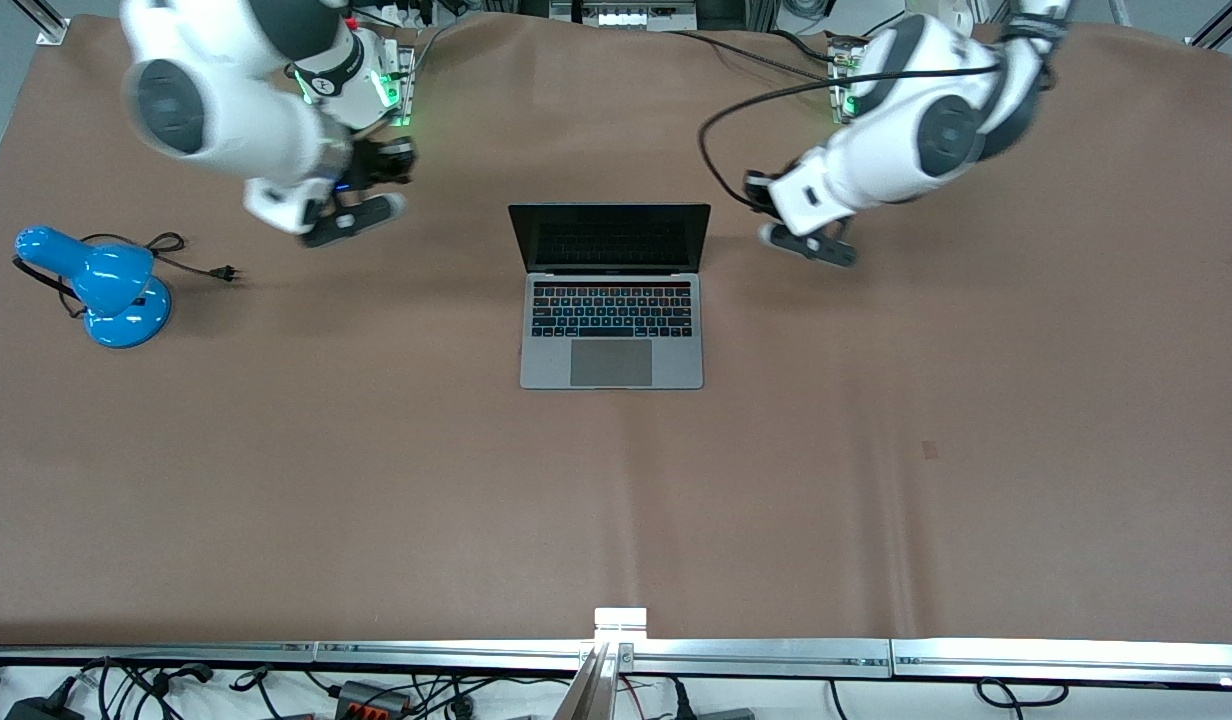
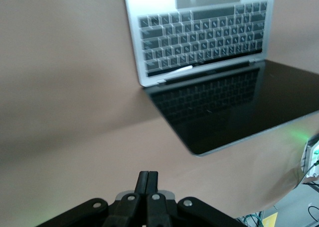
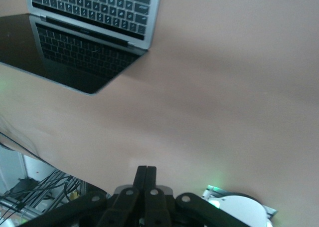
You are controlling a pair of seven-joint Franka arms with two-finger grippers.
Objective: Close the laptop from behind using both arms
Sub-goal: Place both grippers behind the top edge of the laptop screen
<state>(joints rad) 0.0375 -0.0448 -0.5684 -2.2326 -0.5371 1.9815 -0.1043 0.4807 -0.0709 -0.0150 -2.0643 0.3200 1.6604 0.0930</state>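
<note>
The front camera hung high across the worktop [image 1: 376, 480], facing both arm bases and taking in its whole brown surface. Each wrist camera sat just above its own jaws, looking down past the closed fingertips at the worktop close by. The left wrist view and the right wrist view each caught one side of the open laptop [image 1: 612, 295] [image 2: 209, 62] [image 3: 84, 32], which the front view showed whole at centre.

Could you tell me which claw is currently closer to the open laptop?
Left, though only slightly. The left claw is shut above the table beside the laptop, toward the left arm's end. The right claw, also shut, is above the table toward the right arm's end.
</note>
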